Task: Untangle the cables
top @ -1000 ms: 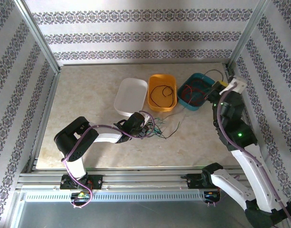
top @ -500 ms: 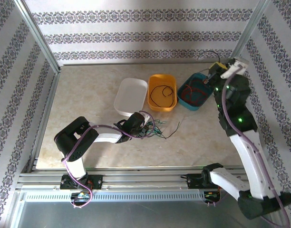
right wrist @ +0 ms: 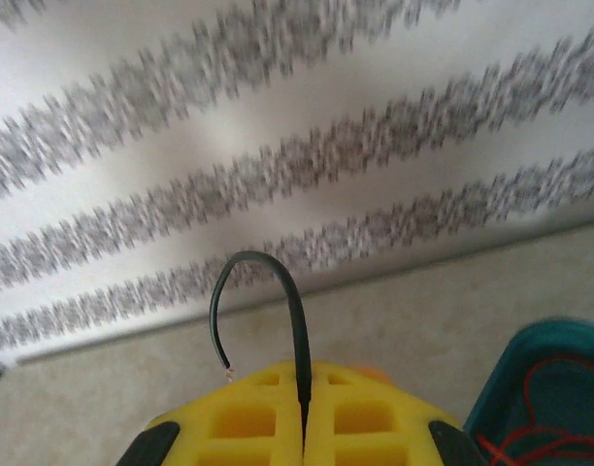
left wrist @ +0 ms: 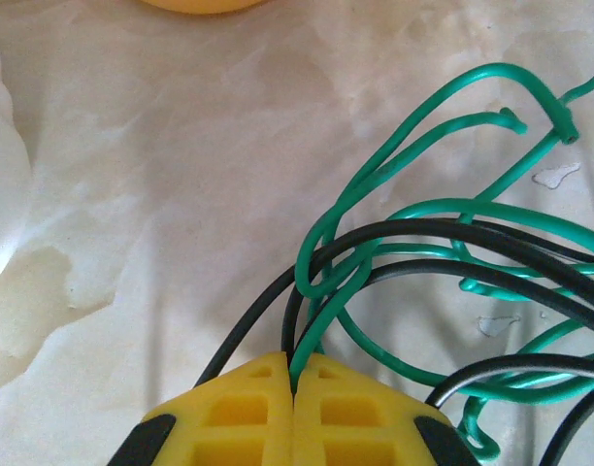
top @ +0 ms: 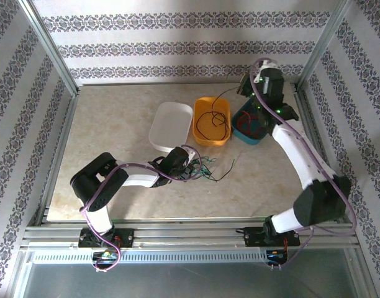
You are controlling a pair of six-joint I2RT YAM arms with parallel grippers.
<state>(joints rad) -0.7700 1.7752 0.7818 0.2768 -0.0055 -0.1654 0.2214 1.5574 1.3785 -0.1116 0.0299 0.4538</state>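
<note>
**Top view.** The right arm has swung within the last second. Its hand was at the 3 o'clock side of the teal tray [top: 239,135], and now the right hand [top: 244,87] is raised near the back wall [top: 177,43], at 12 o'clock of that tray. A thin black wire [top: 227,95] trails from it toward the orange tray [top: 196,124], which already holds a dark coil. I judge that one strand is freed and on its way to be sorted. The arm stretches long and steep from its base at 5 o'clock. The left arm has not moved. It lies folded low on the tabletop [top: 109,124], with the left hand [top: 190,162] at the tangle [top: 208,169], 6 o'clock of the orange tray. The white tray [top: 171,127] sits at 12 o'clock of it.

**Left wrist.** The yellow fingers [left wrist: 239,413] are pressed together on a green wire [left wrist: 312,354]. Its loops cross the black wires [left wrist: 452,233] toward 2 o'clock, so this knot is not yet undone.

**Right wrist.** The fingers [right wrist: 248,422] are together, clamped on the black wire, whose free end arches over to 11 o'clock. The teal tray with a red wire [right wrist: 530,432] lies at 4 o'clock.
</note>
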